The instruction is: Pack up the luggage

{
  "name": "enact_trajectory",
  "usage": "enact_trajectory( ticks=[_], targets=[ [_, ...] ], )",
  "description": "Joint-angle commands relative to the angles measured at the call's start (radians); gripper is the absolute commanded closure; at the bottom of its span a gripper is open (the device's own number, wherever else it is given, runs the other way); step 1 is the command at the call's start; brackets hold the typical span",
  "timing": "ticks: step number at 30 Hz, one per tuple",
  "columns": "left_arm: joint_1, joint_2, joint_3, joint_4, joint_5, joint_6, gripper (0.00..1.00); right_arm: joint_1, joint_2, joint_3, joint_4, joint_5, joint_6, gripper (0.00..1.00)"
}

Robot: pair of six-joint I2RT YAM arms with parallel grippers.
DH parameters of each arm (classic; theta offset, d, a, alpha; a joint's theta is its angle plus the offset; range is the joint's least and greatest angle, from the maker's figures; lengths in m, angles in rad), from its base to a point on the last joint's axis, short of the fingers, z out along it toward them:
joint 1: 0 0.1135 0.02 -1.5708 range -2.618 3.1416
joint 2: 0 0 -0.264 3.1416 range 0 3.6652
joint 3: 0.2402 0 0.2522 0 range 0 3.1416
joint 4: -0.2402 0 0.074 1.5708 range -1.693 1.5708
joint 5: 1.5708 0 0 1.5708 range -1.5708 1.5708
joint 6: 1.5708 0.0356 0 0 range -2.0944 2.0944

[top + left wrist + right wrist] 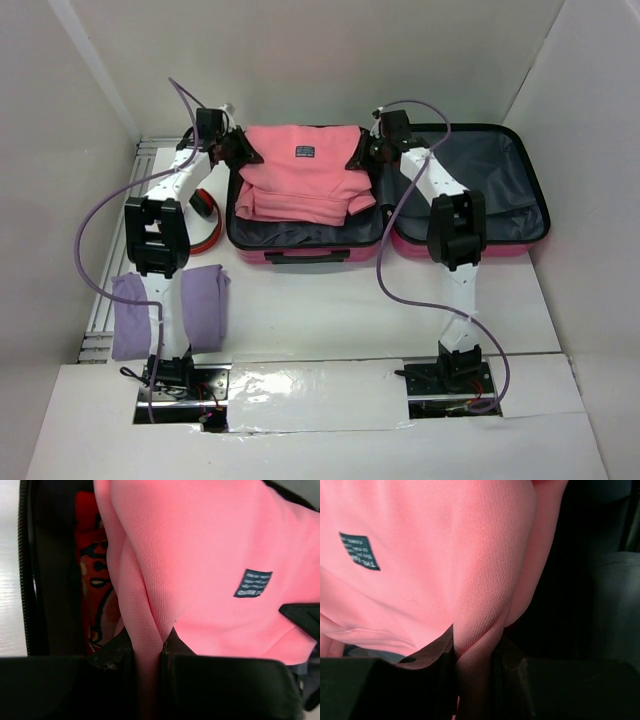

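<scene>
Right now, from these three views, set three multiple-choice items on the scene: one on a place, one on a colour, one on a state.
1. Where does the pink top lie in relation to the open suitcase?
A. in its right half
B. in its left half
C. outside it

2. What colour is the folded cloth on the table by the left arm?
A. green
B. yellow
C. purple

3. How do both arms' jaws stand?
A. shut on the pink top
B. open above it
C. shut on nothing

Answers:
1 B: the top view shows it in the left half, and the right half shows only grey lining.
2 C: it is purple in the top view.
3 A: each wrist view shows pink fabric pinched between the jaws.
</scene>
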State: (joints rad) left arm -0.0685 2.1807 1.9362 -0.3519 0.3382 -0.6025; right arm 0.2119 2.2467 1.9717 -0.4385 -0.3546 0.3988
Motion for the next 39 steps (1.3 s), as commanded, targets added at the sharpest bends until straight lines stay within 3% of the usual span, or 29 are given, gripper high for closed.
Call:
enact_trajectory(
  ticks=[1, 2, 3, 4, 6, 8, 11, 14, 17, 21, 24, 26, 29, 31, 33, 35, 39],
  targets=[
    [-0.001, 0.002, -0.019, 0.064, -0.096, 0.021, 0.95, -0.025, 0.040, 0.055, 0.018, 0.032, -0.044, 1.00],
    [-0.001, 0.002, -0.019, 0.064, -0.119, 0.032, 0.77, -0.025, 0.065, 0.094, -0.009, 0.032, -0.060, 0.95],
    [-0.001, 0.002, -0.019, 0.064, -0.119, 0.032, 0.77, -0.025, 0.074, 0.117, -0.009, 0.032, -0.072, 0.95],
    [-0.001, -0.007, -0.019, 0.053, -0.119, 0.043, 0.55, -0.025, 0.083, 0.139, -0.032, 0.032, -0.072, 0.81],
    [-0.001, -0.007, 0.010, 0.021, -0.128, 0.055, 0.41, -0.034, 0.093, 0.205, -0.058, 0.032, -0.098, 0.58],
    [0.009, -0.016, 0.059, -0.002, -0.128, 0.085, 0.02, -0.034, 0.093, 0.243, -0.092, 0.023, -0.110, 0.27],
    [0.009, -0.048, 0.104, -0.021, -0.128, 0.118, 0.01, -0.034, 0.059, 0.317, -0.134, 0.023, -0.136, 0.15],
    [0.009, -0.117, 0.124, -0.032, -0.151, 0.138, 0.01, -0.025, -0.015, 0.360, -0.152, 0.049, -0.149, 0.12],
    [0.009, -0.192, 0.124, 0.000, -0.194, 0.148, 0.01, -0.025, -0.113, 0.333, -0.114, 0.088, -0.158, 0.12],
    [-0.013, -0.228, 0.102, 0.085, -0.232, 0.148, 0.03, -0.005, -0.159, 0.292, -0.078, 0.161, -0.181, 0.22],
    [-0.033, -0.168, 0.122, 0.111, -0.255, 0.158, 0.12, 0.017, -0.118, 0.292, -0.048, 0.171, -0.208, 0.36],
    [-0.062, -0.118, 0.151, 0.111, -0.307, 0.158, 0.22, 0.049, -0.056, 0.302, -0.014, 0.184, -0.218, 0.56],
    [-0.097, -0.027, 0.175, 0.122, -0.398, 0.158, 0.39, 0.075, 0.029, 0.312, 0.017, 0.213, -0.227, 0.64],
    [-0.108, 0.031, 0.175, 0.139, -0.435, 0.135, 0.57, 0.090, 0.072, 0.312, 0.037, 0.252, -0.238, 0.68],
    [-0.108, 0.074, 0.175, 0.130, -0.467, 0.098, 0.63, 0.099, 0.132, 0.323, 0.046, 0.282, -0.238, 0.70],
    [-0.108, 0.131, 0.175, 0.107, -0.476, 0.067, 0.75, 0.099, 0.160, 0.306, 0.055, 0.322, -0.227, 0.74],
    [-0.108, 0.171, 0.104, 0.079, -0.498, 0.013, 0.80, 0.060, 0.185, 0.215, 0.096, 0.322, -0.175, 0.79]
  ],
)
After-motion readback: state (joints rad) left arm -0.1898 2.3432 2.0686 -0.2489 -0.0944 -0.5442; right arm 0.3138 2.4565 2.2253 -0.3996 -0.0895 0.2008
